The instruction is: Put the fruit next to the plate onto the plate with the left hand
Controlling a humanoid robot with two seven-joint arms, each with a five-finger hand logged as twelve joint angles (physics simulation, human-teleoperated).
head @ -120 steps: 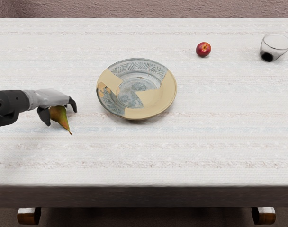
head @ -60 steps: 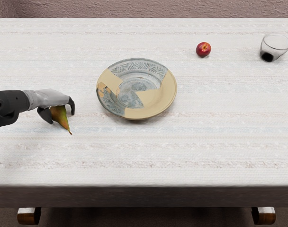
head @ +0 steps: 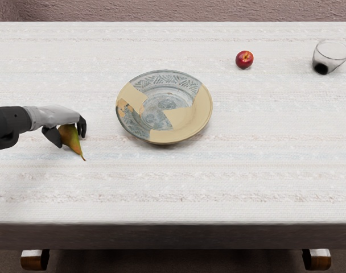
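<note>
At the left side of the table (head: 247,170), the left hand (head: 59,120) reaches in from the picture's edge with its dark fingers (head: 81,127) curled down over the broad upper end of a yellow-green, pointed fruit (head: 72,143). The thumb sits on the near side and the other fingers on the far side, so the hand is closed on the fruit. The fruit's narrow tip sticks out below the hand, pointing toward the front edge. Whether that tip touches the table cannot be told. The fruit is well left of the plate (head: 202,111), which is in the middle of the table and holds nothing.

The step in hand looks like securing the grasp and starting the lift. To do it well, the hold should be firm on the thick end before rising, since the tapered shape could slip or swing downward. The lift should be high enough for the hanging tip to clear the plate's raised rim. Then carry it right and let go over the plate's centre, low, so it does not roll off.

A red apple (head: 244,59) and a tipped glass (head: 330,57) lie far back on the right, well clear of this path.
</note>
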